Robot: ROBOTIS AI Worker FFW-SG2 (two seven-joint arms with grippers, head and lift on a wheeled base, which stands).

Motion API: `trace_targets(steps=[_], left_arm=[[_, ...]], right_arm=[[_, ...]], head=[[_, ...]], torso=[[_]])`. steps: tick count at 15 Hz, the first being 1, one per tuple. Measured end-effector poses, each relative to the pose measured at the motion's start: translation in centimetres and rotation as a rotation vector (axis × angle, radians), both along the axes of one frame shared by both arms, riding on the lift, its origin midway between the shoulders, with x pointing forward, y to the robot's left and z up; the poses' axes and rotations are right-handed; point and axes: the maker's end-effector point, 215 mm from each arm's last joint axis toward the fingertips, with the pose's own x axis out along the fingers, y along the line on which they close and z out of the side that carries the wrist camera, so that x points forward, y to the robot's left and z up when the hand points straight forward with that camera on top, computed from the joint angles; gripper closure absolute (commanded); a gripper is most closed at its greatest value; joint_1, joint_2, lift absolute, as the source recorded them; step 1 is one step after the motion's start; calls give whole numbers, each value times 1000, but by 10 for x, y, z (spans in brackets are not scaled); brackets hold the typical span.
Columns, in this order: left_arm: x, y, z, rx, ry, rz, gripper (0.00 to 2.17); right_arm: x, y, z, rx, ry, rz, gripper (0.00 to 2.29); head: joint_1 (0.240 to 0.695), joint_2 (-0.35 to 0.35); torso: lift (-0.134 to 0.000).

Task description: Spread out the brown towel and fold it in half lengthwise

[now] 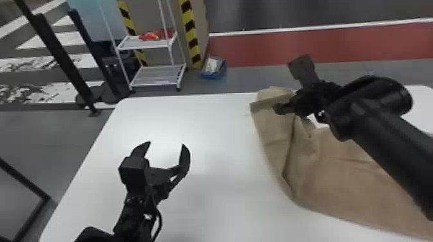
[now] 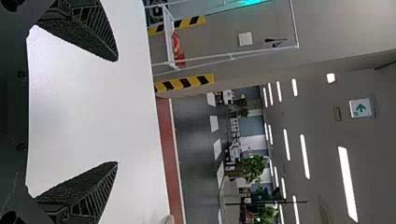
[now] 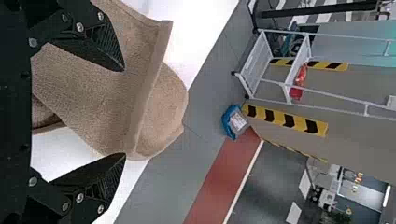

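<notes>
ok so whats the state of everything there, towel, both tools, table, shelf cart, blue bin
brown towel: partly spread, creased, far end rumpled at the table's far edge; no neat lengthwise fold visible
left tool: open, empty, above bare table
right tool: open, by the towel's far end
white table: towel on its right side
shelf cart: upright, red item on upper shelf
blue bin: on the floor, something white inside
</notes>
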Motion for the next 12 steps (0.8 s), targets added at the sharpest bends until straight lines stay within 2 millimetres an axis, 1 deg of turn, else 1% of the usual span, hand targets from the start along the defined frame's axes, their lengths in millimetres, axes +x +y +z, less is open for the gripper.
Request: trace_targets(steps=[2,3,4,8,11,12], left_arm=[[-1,-4,0,-1,-1,-5,87],[-1,-5,0,0,-1,-6,87],[-2,-6,1,1,-2,-6,87],[-3,-9,1,2,-1,-10,87],[-3,-13,1,-2,-1,-15,87],[-3,-13,2,-2,-1,-15,87]], right_arm=[[-3,-5,-5,-13,38,-7,289],[-5,-10,-8,-20,63,-12,319],[-7,-12,-11,-23,86,-11,400],[-13,-13,-16,-23,138,11,421],[-23,-15,-23,-32,193,24,475],[-26,-17,-27,-38,210,25,532]], head=[[695,183],[695,178],[695,175],[695,173],[695,169],[695,168]], torso=[[-125],[-125],[-125],[-125],[-125],[-125]])
